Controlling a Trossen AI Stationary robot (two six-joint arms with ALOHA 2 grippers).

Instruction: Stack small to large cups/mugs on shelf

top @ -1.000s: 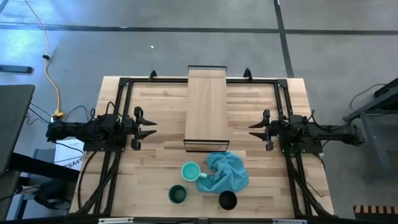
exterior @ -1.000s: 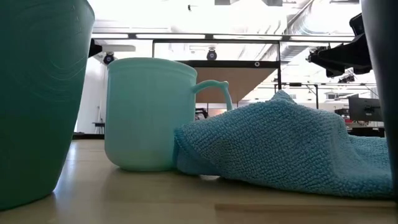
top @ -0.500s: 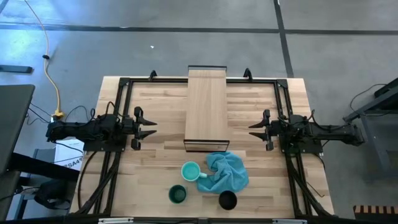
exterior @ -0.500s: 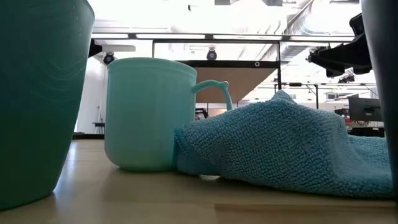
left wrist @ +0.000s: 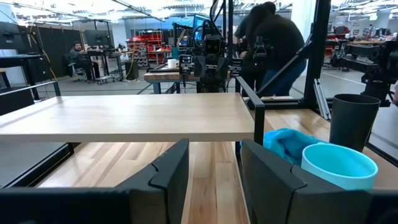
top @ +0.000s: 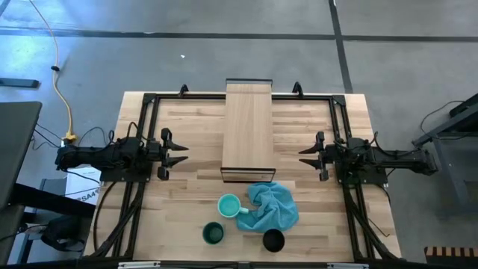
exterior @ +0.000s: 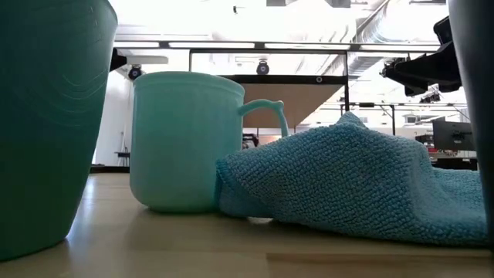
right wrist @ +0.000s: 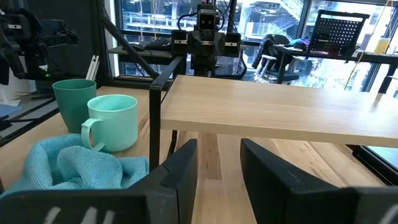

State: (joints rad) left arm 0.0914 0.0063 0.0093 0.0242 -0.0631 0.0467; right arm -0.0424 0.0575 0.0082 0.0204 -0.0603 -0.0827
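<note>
A light turquoise mug (top: 228, 205) with a handle stands on the table near the front, next to a blue cloth (top: 272, 206). A dark green cup (top: 213, 234) and a black cup (top: 273, 240) stand nearer the front edge. The shelf (top: 249, 127), a pale wood board with dark end frames, stands at the table's middle, reaching to its far edge. My left gripper (top: 179, 152) is open and empty at the shelf's left. My right gripper (top: 306, 155) is open and empty at the shelf's right. The mug also shows in the right wrist view (right wrist: 114, 121) and in the left wrist view (left wrist: 339, 165).
The blue cloth (exterior: 363, 181) lies crumpled against the mug's handle side. A dark frame (top: 149, 97) runs around the table's edges. People show in the room beyond the table in the left wrist view (left wrist: 273, 43).
</note>
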